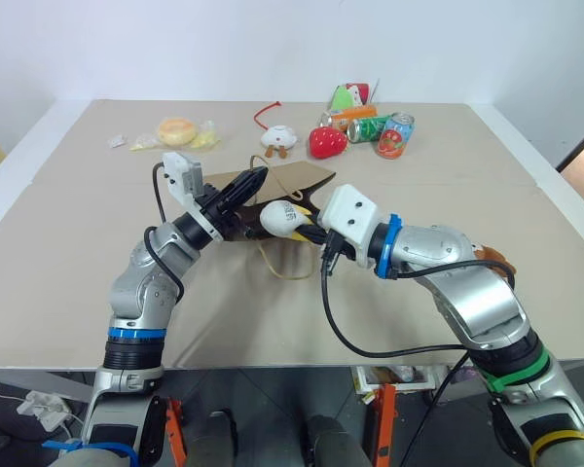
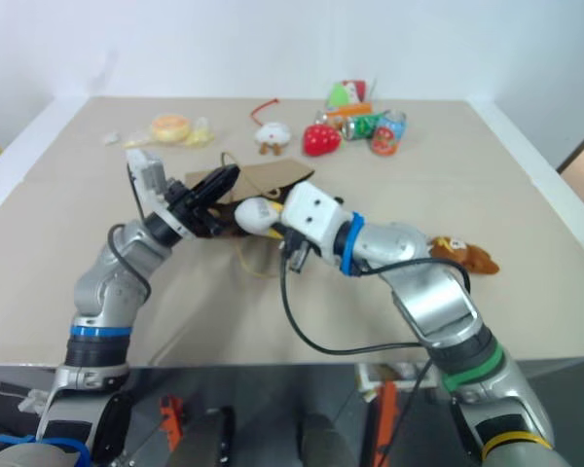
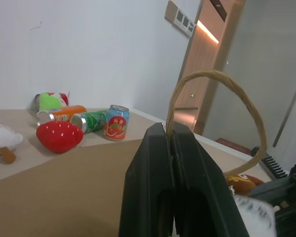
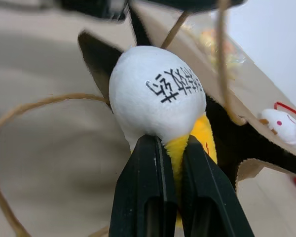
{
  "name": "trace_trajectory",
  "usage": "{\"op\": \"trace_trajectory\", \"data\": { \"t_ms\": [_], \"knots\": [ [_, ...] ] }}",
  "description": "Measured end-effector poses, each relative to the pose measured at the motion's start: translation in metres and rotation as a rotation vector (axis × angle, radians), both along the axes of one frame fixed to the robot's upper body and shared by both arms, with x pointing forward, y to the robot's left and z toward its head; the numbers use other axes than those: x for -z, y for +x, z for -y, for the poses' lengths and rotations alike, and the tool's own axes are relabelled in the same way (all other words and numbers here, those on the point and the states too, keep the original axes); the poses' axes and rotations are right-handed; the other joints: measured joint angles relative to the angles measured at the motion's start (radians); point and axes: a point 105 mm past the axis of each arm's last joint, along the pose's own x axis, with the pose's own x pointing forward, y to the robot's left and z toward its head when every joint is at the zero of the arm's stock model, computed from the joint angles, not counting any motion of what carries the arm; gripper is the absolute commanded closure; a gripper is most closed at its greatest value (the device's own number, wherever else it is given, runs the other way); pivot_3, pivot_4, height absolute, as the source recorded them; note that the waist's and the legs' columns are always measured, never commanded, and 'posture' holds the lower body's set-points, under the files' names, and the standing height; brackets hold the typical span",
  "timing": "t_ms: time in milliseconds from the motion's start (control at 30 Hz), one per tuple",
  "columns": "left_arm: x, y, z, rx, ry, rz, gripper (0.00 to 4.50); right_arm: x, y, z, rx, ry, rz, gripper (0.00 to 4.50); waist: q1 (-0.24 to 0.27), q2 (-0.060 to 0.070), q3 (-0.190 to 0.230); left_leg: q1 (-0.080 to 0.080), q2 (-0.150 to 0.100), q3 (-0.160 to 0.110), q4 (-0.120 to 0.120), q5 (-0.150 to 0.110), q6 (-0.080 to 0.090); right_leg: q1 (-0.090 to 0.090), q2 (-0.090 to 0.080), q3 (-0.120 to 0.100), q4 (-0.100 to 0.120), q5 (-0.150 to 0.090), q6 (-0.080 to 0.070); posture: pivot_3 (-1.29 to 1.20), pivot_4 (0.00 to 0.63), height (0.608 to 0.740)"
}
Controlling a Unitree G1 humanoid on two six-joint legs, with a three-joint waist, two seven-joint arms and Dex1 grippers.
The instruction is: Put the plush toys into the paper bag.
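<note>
**Two grippers meet at the mouth of the paper bag**

Much of the paper bag (image 1: 297, 180) is covered by the two arms, so only its far flap and a dark opening can be made out on the table (image 1: 78, 253). The brown plush toy (image 2: 464, 255) lies behind the right forearm, partly hidden, just beside that arm and well apart from the bag. In the right wrist view the bag's opening is cut off by the toy in front of it.

Black characters are printed on the white top of the egg-shaped plush toy (image 4: 160, 96); they cannot be read with confidence. One drink can (image 3: 116, 122) near the red strawberry (image 3: 59, 136) carries a fruit picture, its lettering too small to read.

The left gripper (image 1: 241, 190) reaches forward and to the right, angled upward, its fingers pressed together on one loop handle (image 3: 237, 91) of the bag. The right gripper (image 4: 173, 148) reaches forward and to the left, tipped slightly down, its fingers clamped on the yellow underside of the egg-shaped toy, which sits right at the bag's opening. The other handle (image 1: 282, 268) trails loose on the table.
</note>
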Motion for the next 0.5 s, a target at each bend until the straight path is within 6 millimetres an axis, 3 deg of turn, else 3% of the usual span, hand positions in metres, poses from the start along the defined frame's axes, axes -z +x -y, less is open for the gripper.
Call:
{"op": "trace_trajectory", "data": {
  "t_ms": [367, 500],
  "knots": [
    [-0.002, 0.000, 0.002, 0.007, 0.000, 0.007, 4.50, -0.004, 0.020, -0.020, -0.041, -0.114, 0.102, 4.48, 0.000, 0.000, 0.000, 0.000, 0.000, 0.000, -0.001, 0.000, -0.001, 0.000, 0.000, 0.000, 0.000, 0.000, 0.000, 0.00, 0.150, 0.740],
    [-0.002, 0.000, 0.002, 0.007, 0.000, 0.007, 4.50, 0.012, 0.026, -0.028, -0.051, -0.156, 0.089, 4.48, 0.000, 0.000, 0.000, 0.000, 0.000, 0.000, 0.000, 0.000, -0.001, 0.000, 0.000, 0.000, 0.000, 0.000, 0.000, 0.00, 0.150, 0.740]
  ]
}}
